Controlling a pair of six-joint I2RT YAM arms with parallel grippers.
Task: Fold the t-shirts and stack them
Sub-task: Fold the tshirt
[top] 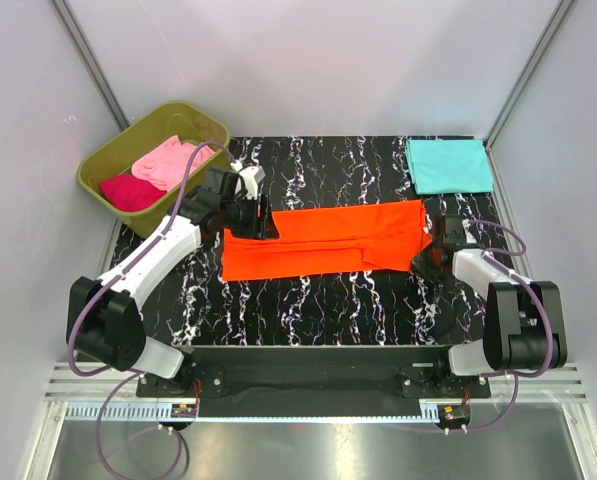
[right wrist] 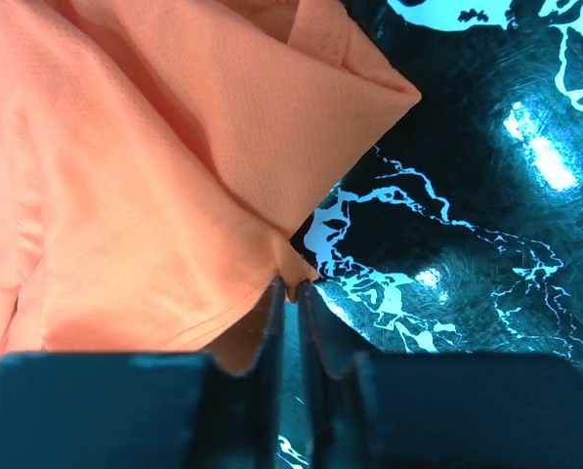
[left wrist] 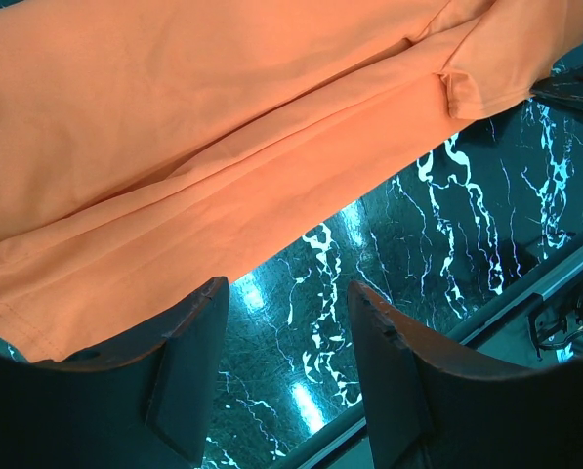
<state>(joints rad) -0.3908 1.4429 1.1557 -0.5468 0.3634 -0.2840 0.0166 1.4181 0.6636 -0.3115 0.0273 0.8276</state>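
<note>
Right gripper point(right wrist: 291, 289) pressed almost together, pinching only the very tip of the orange t-shirt point(right wrist: 125, 176) corner, bottom centre of the right wrist view. Thin bite, so likely to slip out on any lift or pull, given so little cloth between the jaws. Could also drag just the top layer and undo the lengthwise fold, with a folded flap lying loose at upper centre of that view.

Left gripper point(left wrist: 286, 289) part open, holding nothing, at the shirt's hem along the bottom of the left wrist view. One finger seemingly over the cloth edge, the other over bare counter point(left wrist: 437, 244). Well above the cloth. If closed from here, it would catch only air, then a skewed fold with only one end lifted.

In the top view: shirt as a long strip across mid-frame, left gripper at its left end, right gripper at its lower right corner.

Further back: teal t-shirt point(top: 450, 165) folded flat at upper right, well apart from both grippers. Pink t-shirt point(top: 168, 160) and magenta t-shirt point(top: 130, 192) bunched in the green tub point(top: 118, 148) at upper left, not yet folded.
</note>
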